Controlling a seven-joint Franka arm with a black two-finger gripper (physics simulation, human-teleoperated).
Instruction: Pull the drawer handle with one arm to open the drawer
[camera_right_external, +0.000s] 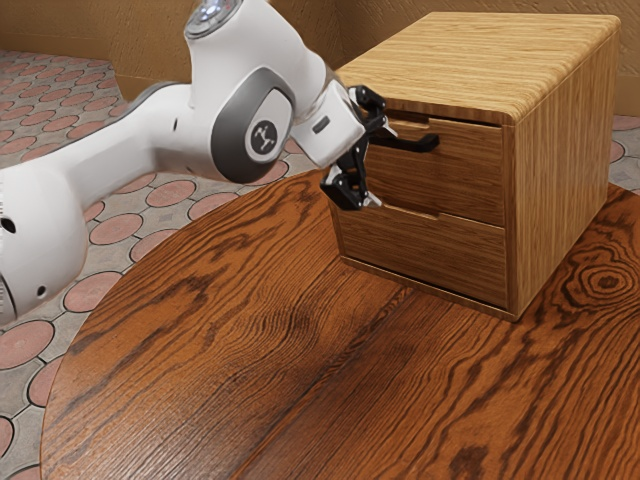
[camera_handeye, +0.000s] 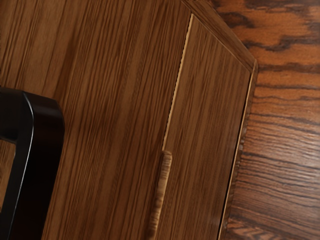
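Claw (camera_right_external: 352, 192) sits at the left end of the drawer handle (camera_right_external: 412, 143); I cannot tell its opening. Risk: an off-centre hold slips off when pulled, and the drawer (camera_right_external: 445, 172) jams.

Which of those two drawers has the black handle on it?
The upper drawer: a black handle sticks out from its front, right by the end effector. The lower drawer shows bare wood, no handle in sight.
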